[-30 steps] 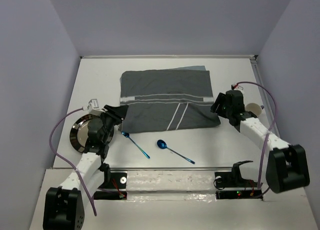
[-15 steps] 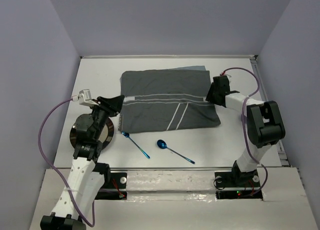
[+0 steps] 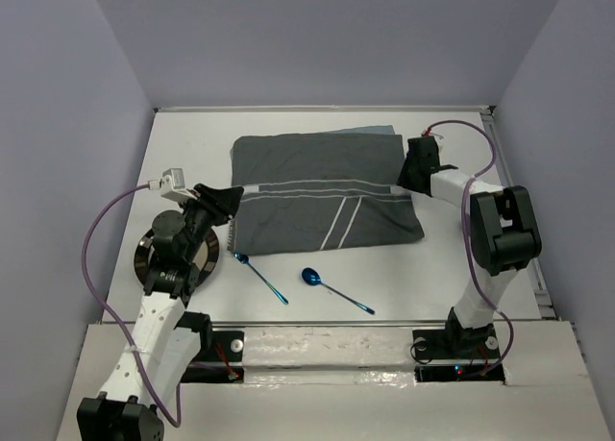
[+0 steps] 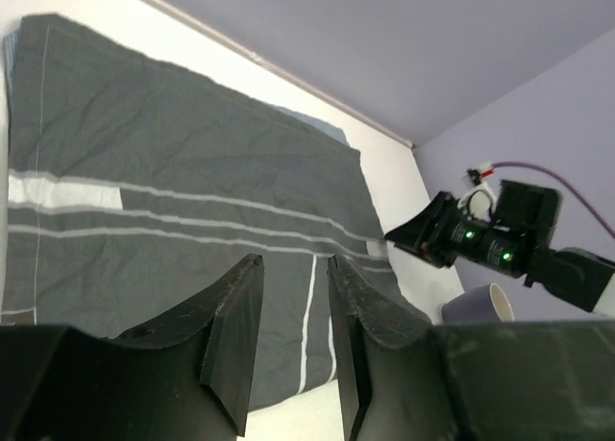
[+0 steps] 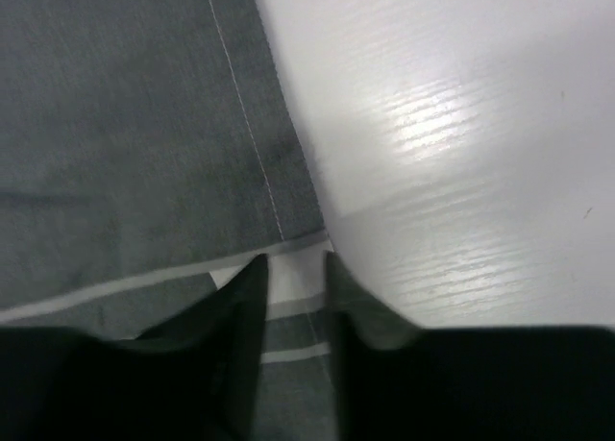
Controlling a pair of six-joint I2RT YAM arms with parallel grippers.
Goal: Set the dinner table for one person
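Observation:
The dinner table (image 3: 442, 258) is a white tabletop. A dark grey striped cloth mat (image 3: 317, 196) lies on it at centre back. My left gripper (image 3: 229, 197) is open and empty at the mat's left edge; in its wrist view the gripper (image 4: 293, 264) hovers over the mat (image 4: 192, 172). My right gripper (image 3: 407, 177) is at the mat's right edge; in its wrist view the open gripper (image 5: 294, 264) straddles the white stripe at the mat's (image 5: 135, 124) edge. A silver plate (image 3: 149, 258) lies partly under the left arm. Two blue spoons (image 3: 260, 277) (image 3: 335, 290) lie in front of the mat.
A cup (image 4: 480, 306) with a white rim stands right of the mat, seen in the left wrist view; the right arm hides it from the top. Walls close in the table at the back and both sides.
My right gripper has moved lower and toward the back along the mat's right edge. My left arm has risen off the plate area, with its gripper at the mat's left edge.

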